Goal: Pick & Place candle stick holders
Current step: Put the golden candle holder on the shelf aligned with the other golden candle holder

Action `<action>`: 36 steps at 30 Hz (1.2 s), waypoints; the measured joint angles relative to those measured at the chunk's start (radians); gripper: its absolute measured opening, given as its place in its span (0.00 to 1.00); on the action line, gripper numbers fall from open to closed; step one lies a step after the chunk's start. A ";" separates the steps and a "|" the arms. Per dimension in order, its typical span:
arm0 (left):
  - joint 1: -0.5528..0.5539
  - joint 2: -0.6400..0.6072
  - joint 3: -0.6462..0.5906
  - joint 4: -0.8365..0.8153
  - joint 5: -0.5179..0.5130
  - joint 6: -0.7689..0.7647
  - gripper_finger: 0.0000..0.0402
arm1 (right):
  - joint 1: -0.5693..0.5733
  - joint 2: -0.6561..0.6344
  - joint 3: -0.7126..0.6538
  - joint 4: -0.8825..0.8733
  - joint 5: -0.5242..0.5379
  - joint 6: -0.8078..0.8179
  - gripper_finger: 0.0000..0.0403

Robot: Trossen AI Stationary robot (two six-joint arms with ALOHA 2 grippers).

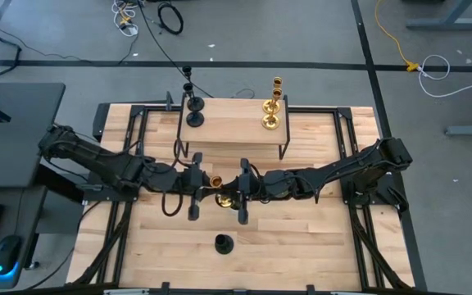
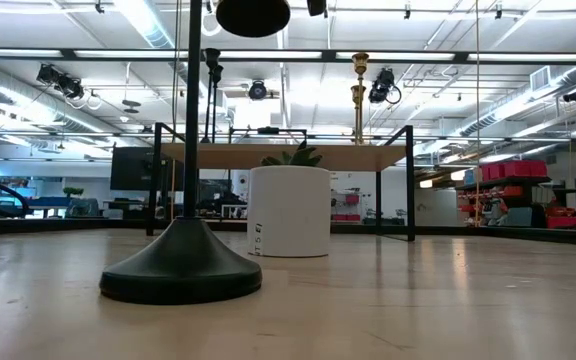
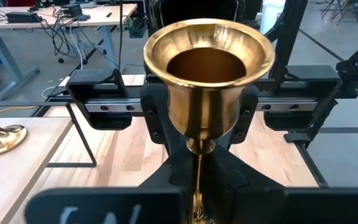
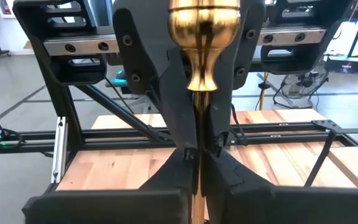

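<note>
- Tabletop (image 1: 301, 246): a raised wooden shelf (image 1: 236, 131) stands at the far side.
- Left end effector (image 1: 206, 182) and right end effector (image 1: 234, 190) meet at the centre, each clenched on the stem of one gold candle stick holder (image 3: 207, 68).
- Shelf: two black holders (image 1: 193, 111) at left, two gold holders (image 1: 272, 111) at right.
- One black holder (image 1: 223, 243) stands on the tabletop, near centre.

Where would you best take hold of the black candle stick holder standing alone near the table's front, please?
Take the black candle stick holder by its thin stem, coming in level from the side: it stands upright, and its flared base looks too wide and low for the tool. Left tool and right tool both grip the gold holder.
</note>
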 joint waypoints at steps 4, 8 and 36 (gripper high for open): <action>0.000 0.000 0.000 -0.002 0.000 0.011 0.10 | 0.000 0.000 0.000 -0.002 0.008 0.000 0.02; -0.004 -0.004 0.000 -0.011 -0.016 0.023 0.13 | 0.000 0.000 0.000 -0.008 0.008 -0.011 0.02; -0.223 -0.122 -0.024 -0.430 -0.217 -0.166 0.29 | -0.056 -0.129 0.000 -0.121 0.306 -0.103 0.01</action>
